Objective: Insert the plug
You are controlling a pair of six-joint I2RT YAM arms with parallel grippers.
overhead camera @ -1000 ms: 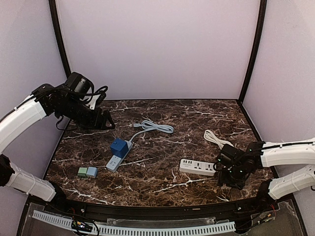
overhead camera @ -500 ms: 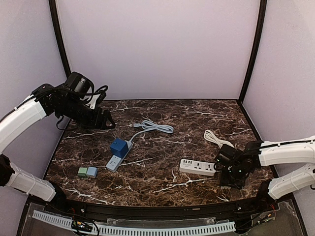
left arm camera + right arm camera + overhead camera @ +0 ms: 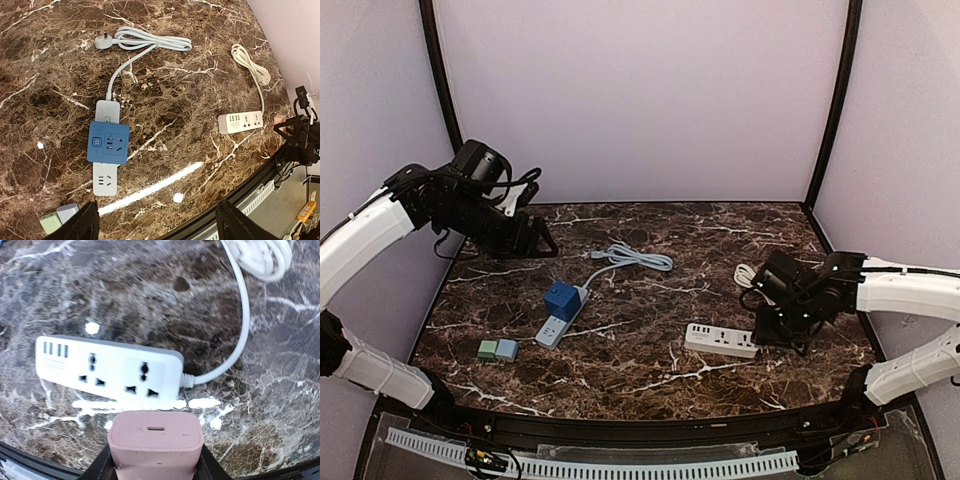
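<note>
Lift step: right gripper (image 3: 156,466) clamped on plug (image 3: 156,440), rising quickly off the table beside strip (image 3: 107,367). Next, I judge: carry it up to the left gripper, hand it over. The left gripper (image 3: 157,226) is spread wide, idle.

Nothing legible anywhere: no word, no brand, no number. The nearest thing to a sign is on the blue adapter (image 3: 108,143) in the left wrist view. There's a tiny pale ring-shaped symbol on the button at its upper left corner, too small to make out. Over in the right wrist view, the white power strip (image 3: 107,369) fills the frame up close, and no print can be read on its face. Same for the pink charger (image 3: 156,439) just in front of it.
</note>
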